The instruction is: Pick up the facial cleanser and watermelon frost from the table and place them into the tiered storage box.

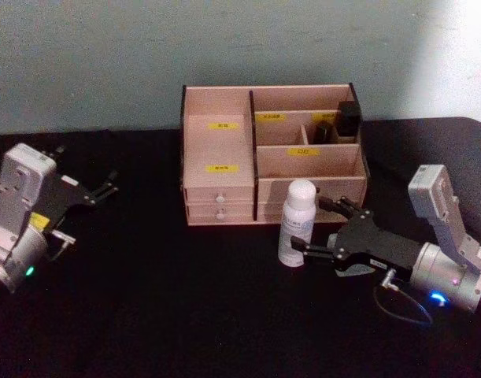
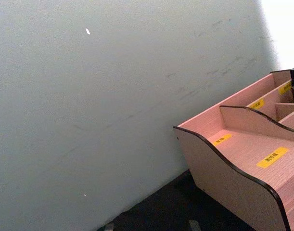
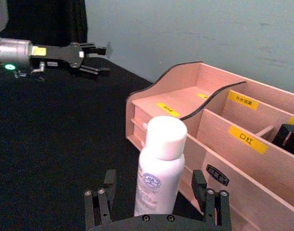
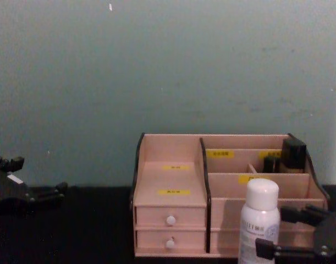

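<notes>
Left tool [image 1: 108, 186]: far left of the scene, low over the black surface [image 1: 146, 299], well apart from everything else; fingers spread, nothing between them.
Tiered storage box [image 1: 216, 102]: centre, at the far side of the surface against the pale wall [image 1: 106, 63]; pinkish wood, dark side edges, yellow labels on the steps. Two small drawers [image 1: 220, 198] with white knobs at its near left, both closed.
Facial cleanser [image 1: 297, 224]: white bottle with white cap, upright on the surface just near of the box's right half, close to its front face.
Dark items [image 1: 349, 118]: two dark upright pieces in the far right compartments of the box; what they are I cannot tell.
Right tool [image 1: 312, 227]: reaches in from the right at bottle height; fingers wide, one on each side of the cleanser's lower body, with a gap on both sides in the right wrist view.
</notes>
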Controlling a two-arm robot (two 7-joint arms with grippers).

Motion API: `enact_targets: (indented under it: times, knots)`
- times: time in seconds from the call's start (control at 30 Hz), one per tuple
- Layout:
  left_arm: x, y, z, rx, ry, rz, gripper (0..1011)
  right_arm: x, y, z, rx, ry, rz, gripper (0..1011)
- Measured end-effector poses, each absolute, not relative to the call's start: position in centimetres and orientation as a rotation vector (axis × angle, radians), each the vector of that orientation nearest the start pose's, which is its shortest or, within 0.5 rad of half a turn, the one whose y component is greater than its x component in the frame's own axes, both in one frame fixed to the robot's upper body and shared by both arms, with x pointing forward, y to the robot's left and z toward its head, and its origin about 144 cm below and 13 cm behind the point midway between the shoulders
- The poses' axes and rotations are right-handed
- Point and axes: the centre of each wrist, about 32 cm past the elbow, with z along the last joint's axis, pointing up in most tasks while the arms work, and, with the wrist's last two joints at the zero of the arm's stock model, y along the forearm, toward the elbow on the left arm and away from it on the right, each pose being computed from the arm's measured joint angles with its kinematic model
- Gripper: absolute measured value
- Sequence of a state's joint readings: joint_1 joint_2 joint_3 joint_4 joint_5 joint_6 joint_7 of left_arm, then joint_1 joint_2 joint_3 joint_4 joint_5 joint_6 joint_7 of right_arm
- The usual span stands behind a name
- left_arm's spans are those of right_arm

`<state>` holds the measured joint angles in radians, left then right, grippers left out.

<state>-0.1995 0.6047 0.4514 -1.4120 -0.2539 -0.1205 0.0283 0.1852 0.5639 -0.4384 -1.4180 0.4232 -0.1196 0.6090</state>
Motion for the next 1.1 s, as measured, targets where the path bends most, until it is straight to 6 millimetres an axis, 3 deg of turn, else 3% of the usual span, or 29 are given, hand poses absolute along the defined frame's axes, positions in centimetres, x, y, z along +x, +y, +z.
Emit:
enact_targets:
  times: [0.6,1.1]
  knots:
    - [48.9,31.0,114.0,0.305,-0.285,1.248,1001,50.3,-27.9,113.2,-0.176,-0.003,-0.656,1000]
    - [48.9,31.0,114.0,0.304,-0.285,1.248,1001,50.4,-27.9,113.2,-0.187,0.008,-0.663,1000]
